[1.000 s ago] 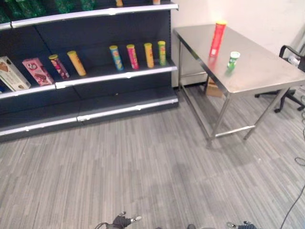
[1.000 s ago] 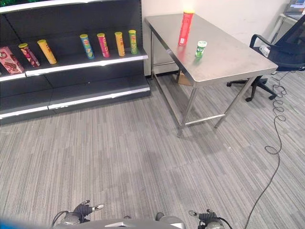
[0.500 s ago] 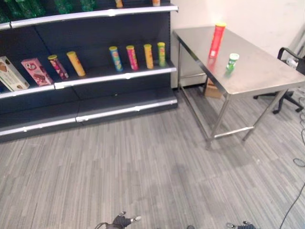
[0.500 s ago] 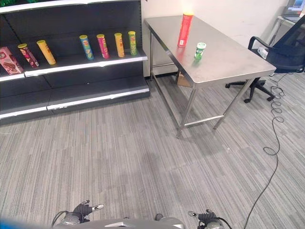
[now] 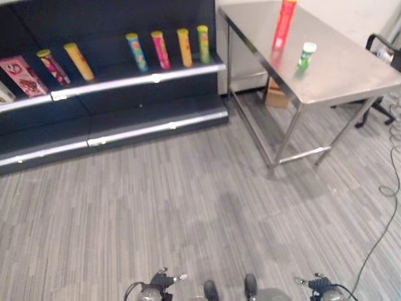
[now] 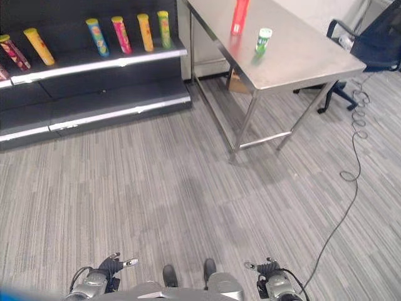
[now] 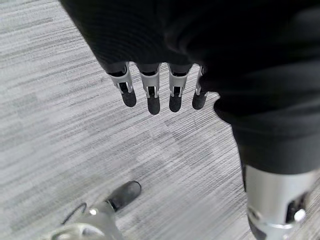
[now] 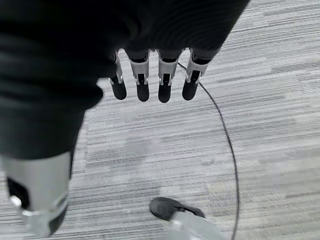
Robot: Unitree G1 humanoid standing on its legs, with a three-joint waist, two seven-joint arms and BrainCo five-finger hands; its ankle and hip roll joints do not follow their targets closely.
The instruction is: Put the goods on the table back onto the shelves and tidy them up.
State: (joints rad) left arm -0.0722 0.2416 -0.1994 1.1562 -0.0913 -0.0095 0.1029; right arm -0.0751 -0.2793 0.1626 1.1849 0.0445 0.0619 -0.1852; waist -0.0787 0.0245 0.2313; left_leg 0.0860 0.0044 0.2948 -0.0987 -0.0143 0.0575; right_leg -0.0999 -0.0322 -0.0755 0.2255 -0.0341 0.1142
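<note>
Goods [image 5: 283, 24] sit untouched (both hands [image 7: 155, 95] relaxed, empty).

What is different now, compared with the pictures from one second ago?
Only the camera has shifted, tilting down. Nothing was taken or released. The red tube and small green can stand on the steel table as before, and the left hand and right hand hang open over the floor.

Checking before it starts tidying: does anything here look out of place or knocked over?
Two goods stand on the table instead of the shelf: a tall red can and a small green can, both upright. Nothing looks spilled or damaged. Both hands hang open, empty.
</note>
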